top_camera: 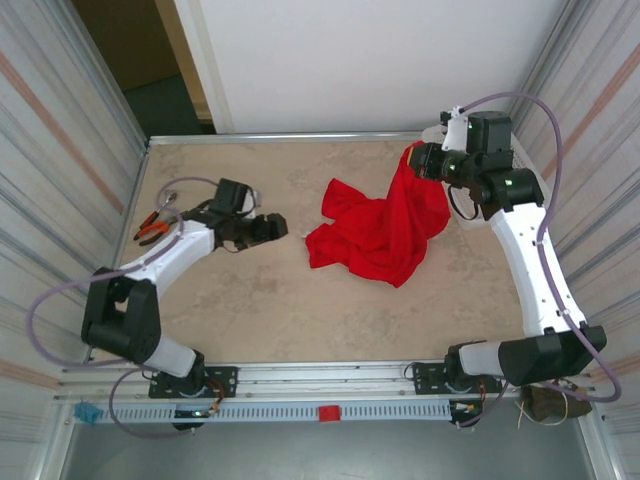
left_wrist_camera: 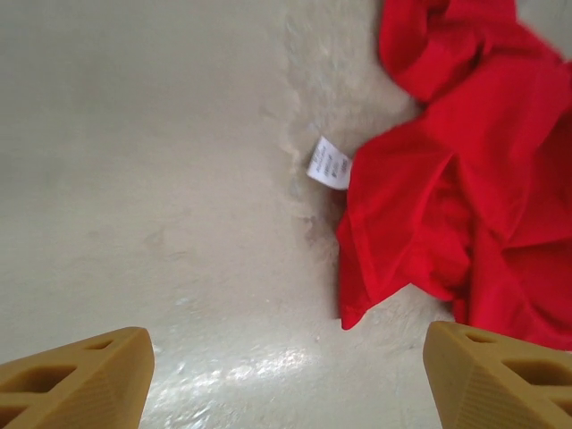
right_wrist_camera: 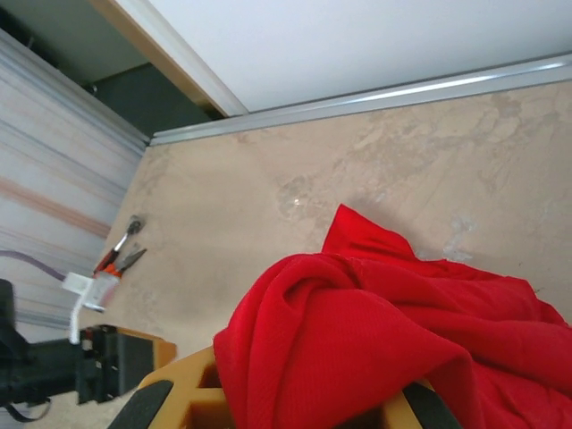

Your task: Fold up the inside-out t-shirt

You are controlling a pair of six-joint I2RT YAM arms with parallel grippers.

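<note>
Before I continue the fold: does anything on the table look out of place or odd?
Orange-handled pliers lie at the left edge of the table, away from the work. The red t-shirt is bunched, one end pinched in the right gripper; its white care label shows outside.

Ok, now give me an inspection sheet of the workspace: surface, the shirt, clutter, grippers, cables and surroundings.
Surface: beige marbled table top, no spills seen.
Job's things: red t-shirt crumpled right of centre, not folded, with one end lifted off the table; its white label shows at an edge.
Clutter: orange-handled pliers at the table's left edge.
Grippers: left gripper open, empty, apart from the shirt; right gripper shut on the shirt's raised end.
Cables: pale purple cables loop from each arm, clear of the shirt.
Surroundings: ribbed side walls, white panel behind, metal rail at the near edge.
</note>
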